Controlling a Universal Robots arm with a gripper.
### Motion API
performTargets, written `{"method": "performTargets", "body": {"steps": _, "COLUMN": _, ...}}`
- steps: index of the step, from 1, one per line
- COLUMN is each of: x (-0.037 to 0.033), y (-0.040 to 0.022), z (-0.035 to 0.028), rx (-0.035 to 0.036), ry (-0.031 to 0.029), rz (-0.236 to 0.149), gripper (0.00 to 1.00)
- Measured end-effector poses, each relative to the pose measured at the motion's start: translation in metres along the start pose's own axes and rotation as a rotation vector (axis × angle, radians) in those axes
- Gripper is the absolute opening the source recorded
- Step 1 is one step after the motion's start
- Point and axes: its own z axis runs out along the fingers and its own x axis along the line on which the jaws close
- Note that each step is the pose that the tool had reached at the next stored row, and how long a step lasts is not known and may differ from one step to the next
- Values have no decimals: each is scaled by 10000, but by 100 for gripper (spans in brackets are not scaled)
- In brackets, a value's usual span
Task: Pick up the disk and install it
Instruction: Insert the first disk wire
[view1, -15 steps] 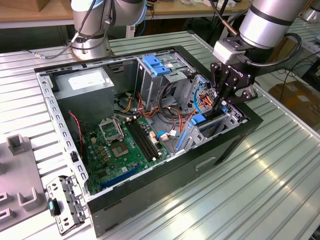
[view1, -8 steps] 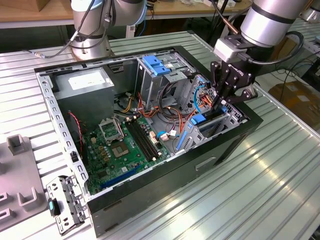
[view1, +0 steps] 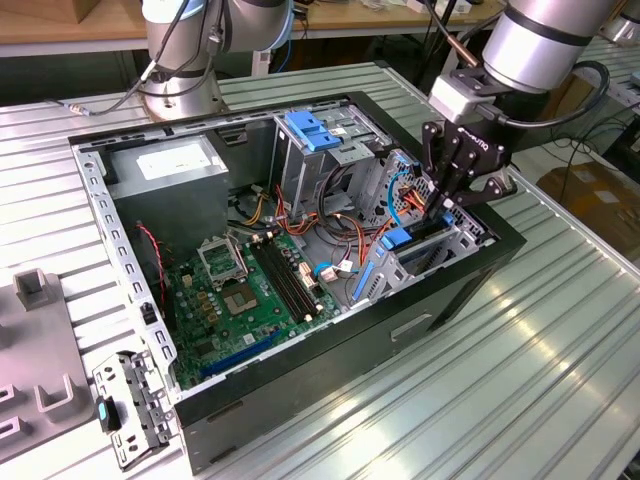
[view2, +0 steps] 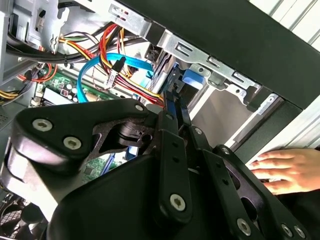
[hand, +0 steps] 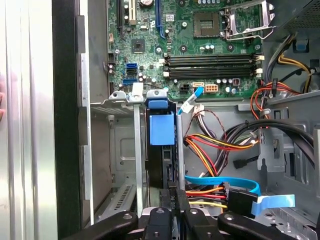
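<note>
First wrist view has the disk (hand: 161, 150) standing on edge, mostly down in the drive cage (hand: 117, 150), end effector (hand: 172, 212) clamped on its end, seating apparently unfinished.

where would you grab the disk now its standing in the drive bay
Judging by its pose, take the disk by its exposed top edge, from above: it stands on edge in the drive bay, blue rail uppermost, the bay's metal walls close on both flat faces. The gripper is already at that edge.

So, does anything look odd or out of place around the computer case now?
Yes: a person's hand lies just outside the black case, close to the robot's hand, which reaches inside it. Nothing looks spilled or damaged.
</note>
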Motion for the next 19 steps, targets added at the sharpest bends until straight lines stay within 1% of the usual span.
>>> {"method": "performTargets", "body": {"steps": 13, "x": -2, "y": -15, "z": 44, "rx": 0, "ry": -1, "rz": 0, "gripper": 16}}
{"method": "performTargets", "body": {"steps": 16, "x": -2, "y": -16, "z": 65, "rx": 0, "ry": -3, "rz": 0, "gripper": 16}}
{"method": "performTargets", "body": {"steps": 17, "x": -3, "y": -17, "z": 83, "rx": 0, "ry": -1, "rz": 0, "gripper": 16}}
{"method": "performTargets", "body": {"steps": 19, "x": -3, "y": -17, "z": 90, "rx": 0, "ry": -1, "rz": 0, "gripper": 16}}
